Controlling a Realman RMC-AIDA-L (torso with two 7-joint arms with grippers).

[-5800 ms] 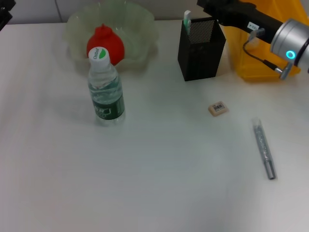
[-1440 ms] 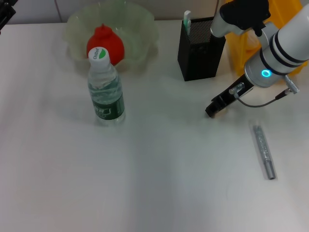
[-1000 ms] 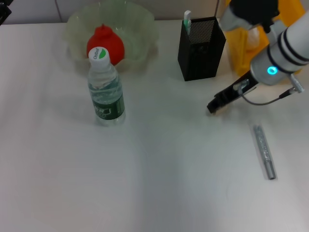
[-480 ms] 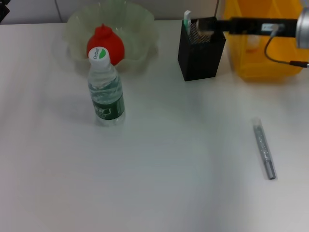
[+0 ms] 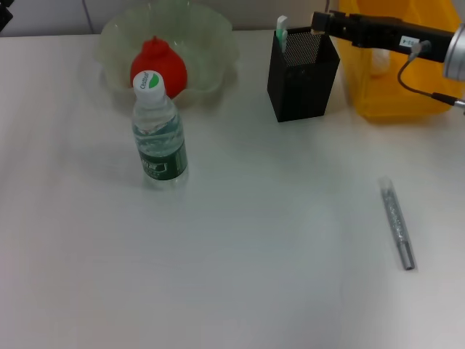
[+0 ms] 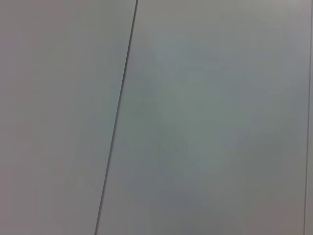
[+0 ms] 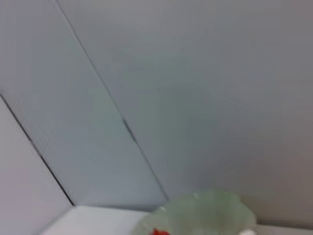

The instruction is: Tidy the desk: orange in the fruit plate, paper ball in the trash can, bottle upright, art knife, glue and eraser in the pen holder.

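The eraser point(image 5: 314, 22) shows as a small pale block at the tip of my right claw point(image 5: 320, 20), which is pinched closed on it just above the pen holder point(image 5: 301, 73), at the holder's far rim. I judge it light, firm and slightly grippy. A hold across its short sides suits it, and it should drop cleanly once released. Beside the holder stands the trash can point(image 5: 385, 80). A silver stick point(image 5: 397, 224) lies on the table point(image 5: 254, 254) well in front of the holder. Only the head view shows the claw and eraser. The right wrist view catches the fruit plate point(image 7: 205, 210), a red tip and a bit of white cap, and the left wrist view shows a blank panel. My left claw point(image 5: 4, 9) sits parked at the far corner, and it is part open.
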